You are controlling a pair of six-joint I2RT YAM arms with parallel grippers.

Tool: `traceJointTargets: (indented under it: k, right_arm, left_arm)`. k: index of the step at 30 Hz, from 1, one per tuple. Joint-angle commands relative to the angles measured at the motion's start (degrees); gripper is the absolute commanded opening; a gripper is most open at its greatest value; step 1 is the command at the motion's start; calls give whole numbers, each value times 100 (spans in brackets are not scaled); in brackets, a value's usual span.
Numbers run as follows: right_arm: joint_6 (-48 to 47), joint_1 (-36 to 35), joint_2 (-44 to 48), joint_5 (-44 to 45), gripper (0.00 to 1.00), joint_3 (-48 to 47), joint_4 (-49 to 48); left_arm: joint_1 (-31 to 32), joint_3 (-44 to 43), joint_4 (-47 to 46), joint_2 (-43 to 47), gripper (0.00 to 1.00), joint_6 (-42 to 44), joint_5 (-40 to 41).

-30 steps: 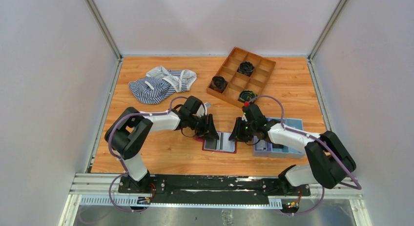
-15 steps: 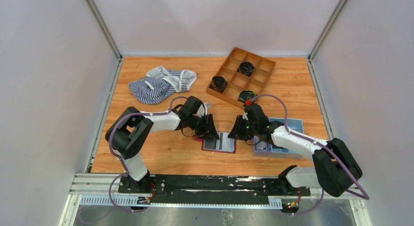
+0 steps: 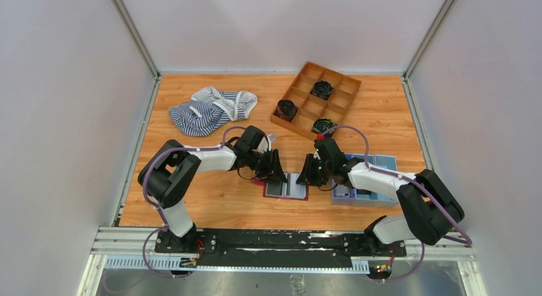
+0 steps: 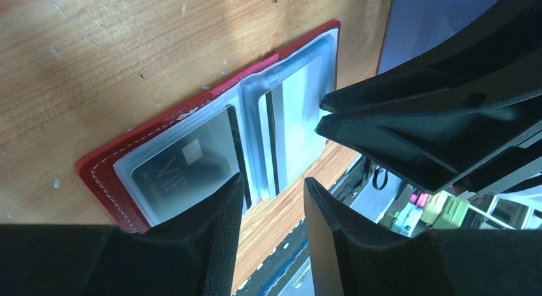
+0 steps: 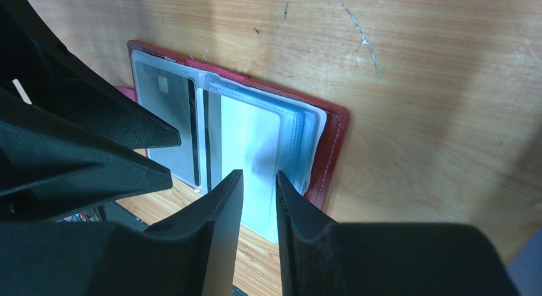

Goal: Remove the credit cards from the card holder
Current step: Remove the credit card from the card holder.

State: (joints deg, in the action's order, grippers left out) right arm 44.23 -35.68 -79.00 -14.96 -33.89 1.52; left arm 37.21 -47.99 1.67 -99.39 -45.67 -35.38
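1. Surface: a wooden table (image 3: 211,206) enclosed by pale walls, with both arm bases at its near edge.
2. The card holder (image 3: 286,187) lies open and flat at 6 o'clock from the table centre, close to the near edge. Its red cover faces down and its clear pockets face up.
3. The credit cards sit inside the pockets. A dark card (image 4: 185,171) marked VIP is in one, and a pale card (image 5: 255,142) with a dark stripe is in the other.
4. The left gripper (image 3: 276,174) stands at the holder's 9 o'clock edge, over the dark card's pocket. Its fingers are slightly spread with nothing between them. Contact with the pocket cannot be confirmed.
5. The right gripper (image 3: 309,174) stands at the holder's 3 o'clock edge, over the pale card. Its fingers are parted by a narrow gap and grip nothing visible.
6. A light-blue tray (image 3: 388,160) sits at 4 o'clock, just beside the holder and partly under the right arm.
7. A wooden divided tray (image 3: 305,107) sits at 1 o'clock, with black coils (image 3: 321,89) in three separate compartments.
8. A striped cloth (image 3: 201,114) lies bunched at 10 o'clock.
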Motion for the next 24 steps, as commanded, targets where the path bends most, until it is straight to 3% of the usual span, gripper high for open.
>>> traceJointTargets:
  k: [1,17,24]
  right_arm:
    - [81,-87,-136,63,30,153,-72]
    - [272,-92,-473,-147,25,295,-512]
    - [279,-93,-471,-156,25,286,-512]
  left_arm:
    - [-3,60,-75,-119,42,61,-66]
    - [-3,53,-141,-253,35,-2,-125]
    - [6,44,-361,-283,24,-96,-161]
